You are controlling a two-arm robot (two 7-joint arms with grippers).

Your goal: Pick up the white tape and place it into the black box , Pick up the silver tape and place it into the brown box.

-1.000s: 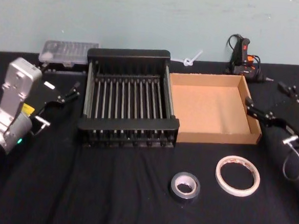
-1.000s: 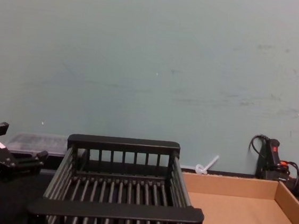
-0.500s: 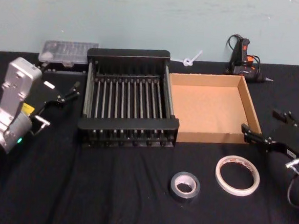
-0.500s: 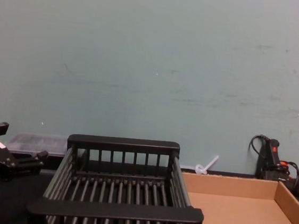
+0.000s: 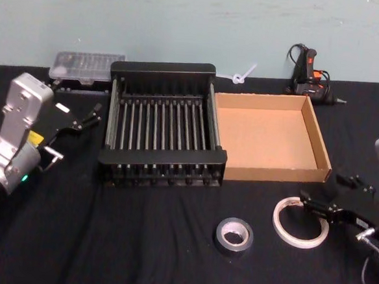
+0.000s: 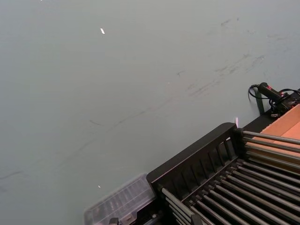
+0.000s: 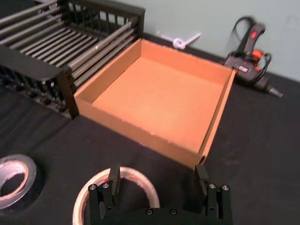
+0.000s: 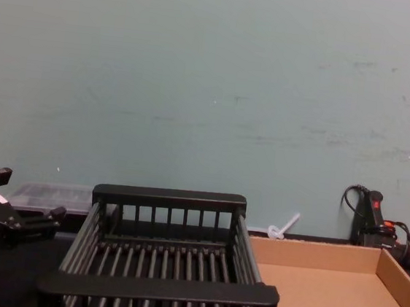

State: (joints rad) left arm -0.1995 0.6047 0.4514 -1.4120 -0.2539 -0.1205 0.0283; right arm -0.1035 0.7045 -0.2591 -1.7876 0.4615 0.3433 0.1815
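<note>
The white tape (image 5: 286, 223) lies flat on the black cloth at the front right, with the silver tape (image 5: 235, 234) to its left. My right gripper (image 5: 332, 195) hovers open over the white tape's right side. In the right wrist view one finger (image 7: 114, 177) is over the white tape's (image 7: 135, 176) far rim and the other finger stands outside the ring; the silver tape (image 7: 14, 180) lies apart. The black box (image 5: 159, 156) and the brown box (image 5: 275, 172) sit side by side behind, both without tape in them. My left gripper (image 5: 71, 134) is parked open left of the black box.
A glue gun (image 5: 308, 73) with its cord, a white plastic tie (image 5: 243, 74) and a clear plastic case (image 5: 87, 65) line the back edge by the wall. Bare black cloth (image 5: 137, 242) spreads in front of the black box.
My right gripper has come from beside the brown box's right wall toward the front and left, and now hangs over the white tape. The left arm and both tapes have not moved.
</note>
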